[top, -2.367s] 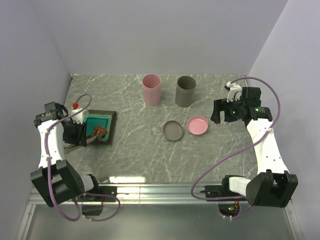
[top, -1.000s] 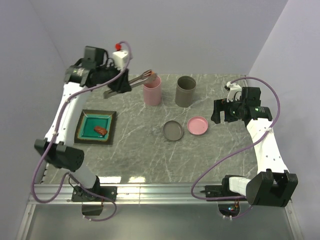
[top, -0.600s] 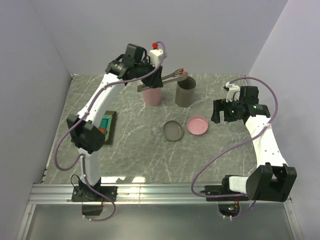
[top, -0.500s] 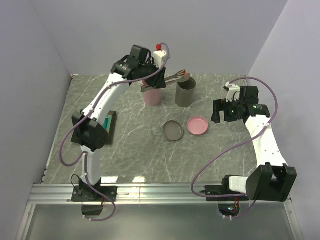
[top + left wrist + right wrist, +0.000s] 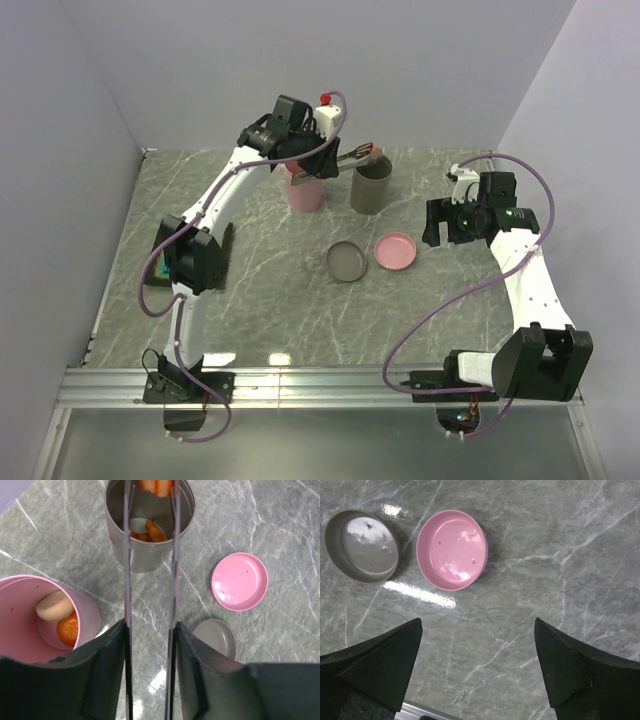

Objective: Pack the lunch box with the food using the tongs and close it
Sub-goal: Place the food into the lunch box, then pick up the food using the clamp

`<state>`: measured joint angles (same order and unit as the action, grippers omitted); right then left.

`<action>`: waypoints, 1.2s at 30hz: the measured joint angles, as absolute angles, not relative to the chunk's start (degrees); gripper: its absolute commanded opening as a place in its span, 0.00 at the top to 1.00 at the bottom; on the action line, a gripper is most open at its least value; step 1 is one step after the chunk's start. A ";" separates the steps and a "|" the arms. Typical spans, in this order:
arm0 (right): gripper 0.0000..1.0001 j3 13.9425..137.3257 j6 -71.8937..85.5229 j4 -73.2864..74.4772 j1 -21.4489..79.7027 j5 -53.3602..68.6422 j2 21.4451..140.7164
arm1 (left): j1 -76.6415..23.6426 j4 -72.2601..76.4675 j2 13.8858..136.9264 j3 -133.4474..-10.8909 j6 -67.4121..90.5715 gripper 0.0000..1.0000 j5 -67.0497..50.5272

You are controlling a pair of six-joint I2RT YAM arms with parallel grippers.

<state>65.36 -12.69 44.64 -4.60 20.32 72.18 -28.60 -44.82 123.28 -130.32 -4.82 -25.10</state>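
My left gripper (image 5: 150, 630) is shut on the grey metal tongs (image 5: 127, 570), one finger pressing on each arm. The tongs (image 5: 355, 156) reach out over the open grey container (image 5: 371, 182) of the lunch box. A red-orange food piece (image 5: 156, 486) sits between their tips above the container's far rim. More orange and red pieces (image 5: 155, 530) lie inside the grey container (image 5: 150, 555). The pink container (image 5: 30, 625) holds a pale tan ball (image 5: 54, 605) and an orange piece (image 5: 67, 629). My right gripper (image 5: 477, 670) hangs open and empty at the right of the table.
The pink lid (image 5: 395, 250) and the grey lid (image 5: 347, 261) lie upside down on the marble table, just left of the right gripper (image 5: 440, 225). The left arm crosses above the teal tray (image 5: 163, 268) and hides most of it. Walls close in the left, back and right.
The left arm lifted from the teal tray and swung to the back, carrying the tongs with a red-brown piece past the pink container to the grey one. The right arm stayed still.
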 measured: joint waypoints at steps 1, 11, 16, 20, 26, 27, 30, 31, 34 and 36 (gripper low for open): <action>0.00 65.36 -12.69 44.62 -4.60 20.32 72.20 | -28.64 -44.84 123.37 -130.32 -4.82 0.51 -25.08; 0.00 65.36 -12.69 44.64 -4.60 20.25 72.23 | -29.34 -44.86 123.39 -130.56 -4.84 0.43 -24.60; 0.00 65.36 -12.71 44.64 -4.58 20.08 72.20 | -28.84 -45.82 121.60 -130.15 -5.08 0.42 -24.45; 0.00 65.36 -12.71 44.66 -4.58 20.16 72.14 | -26.63 -48.56 114.10 -125.16 -5.76 0.42 -25.61; 0.00 65.36 -12.71 44.71 -4.58 20.49 71.70 | -17.23 -53.08 97.78 -116.57 -10.22 0.41 -27.90; 0.00 65.36 -12.71 44.71 -4.58 20.62 71.59 | -14.98 -53.87 95.29 -115.68 -11.05 0.41 -28.49; 0.00 65.36 -12.71 44.77 -4.58 20.84 71.40 | -10.09 -56.10 89.91 -113.45 -13.10 0.41 -29.78; 0.00 65.36 -12.71 44.80 -4.58 20.86 71.37 | -8.56 -57.06 88.16 -112.16 -14.04 0.41 -30.37; 0.00 65.36 -12.71 44.82 -4.58 20.88 71.33 | -4.51 -59.16 83.64 -106.32 -16.58 0.42 -31.79; 0.00 65.36 -12.71 44.82 -4.58 20.88 71.20 | -1.52 -60.80 80.93 -101.12 -18.70 0.42 -32.32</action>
<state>65.36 -12.71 44.82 -4.58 20.88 71.20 -1.52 -60.80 80.93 -101.12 -18.70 -32.32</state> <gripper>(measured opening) 0.996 0.586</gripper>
